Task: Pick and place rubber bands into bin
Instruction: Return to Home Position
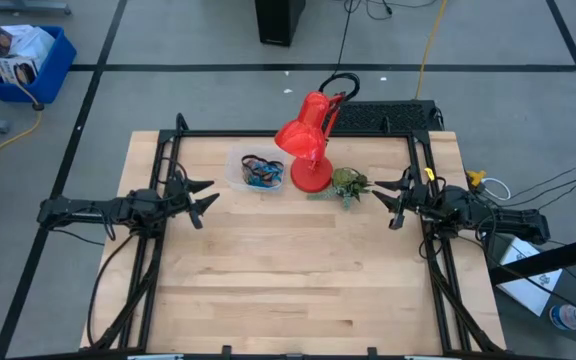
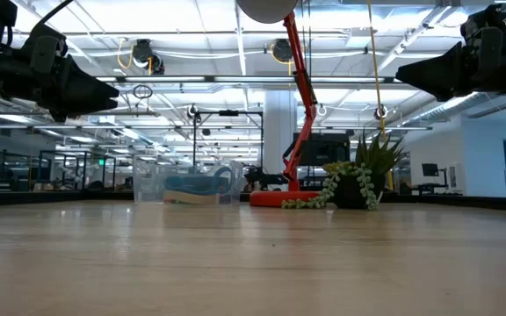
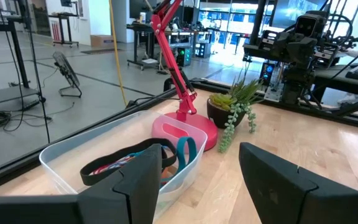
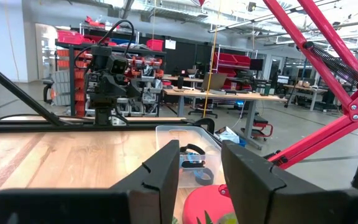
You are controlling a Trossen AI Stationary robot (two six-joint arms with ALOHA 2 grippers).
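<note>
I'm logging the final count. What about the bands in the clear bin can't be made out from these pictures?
High view: the rubber bands in the bin are too small and overlap, so no count.
Left wrist view: the left hand covers the bin's near corner.
Right wrist view: the right hand covers both sides of the bin.
Low view: bands merge behind the bin's wall.

A red desk lamp [image 1: 303, 138] stood near the far edge of the wooden table [image 1: 288, 290], its round base just beside a small potted succulent [image 1: 348, 185]. A blue crate [image 1: 56, 62] sat on the floor, well apart from the table.
</note>
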